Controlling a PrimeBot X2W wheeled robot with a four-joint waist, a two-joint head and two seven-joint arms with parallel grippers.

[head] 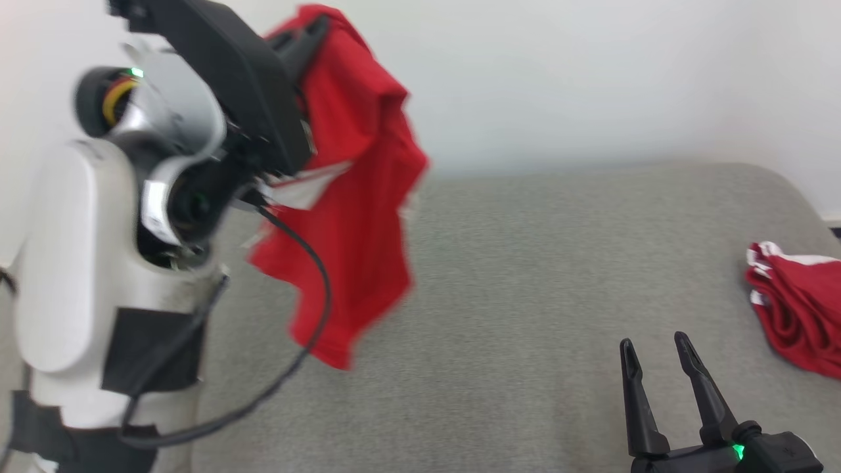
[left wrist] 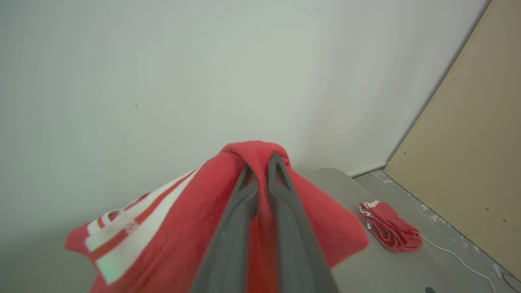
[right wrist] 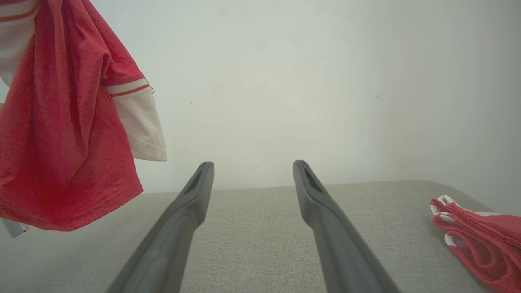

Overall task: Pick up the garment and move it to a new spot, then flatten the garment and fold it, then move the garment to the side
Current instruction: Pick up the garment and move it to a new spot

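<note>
A red garment [head: 358, 190] with white-striped sleeves hangs in the air above the left part of the grey table [head: 525, 276]. My left gripper [left wrist: 262, 162] is shut on a bunched fold at its top, and the cloth [left wrist: 171, 228] drapes down both sides of the fingers. In the head view the raised left arm [head: 197, 131] partly hides the garment. From the right wrist view the hanging garment [right wrist: 69, 122] shows at the upper left. My right gripper [head: 657, 355] stands open low at the table's front right, with nothing between its fingers [right wrist: 191, 191].
A folded pile of red and white garments [head: 798, 309] lies at the table's right edge. A white wall stands behind the table. In the left wrist view a tan board [left wrist: 468, 142] leans at the right and a white cable [left wrist: 452, 252] runs along the floor.
</note>
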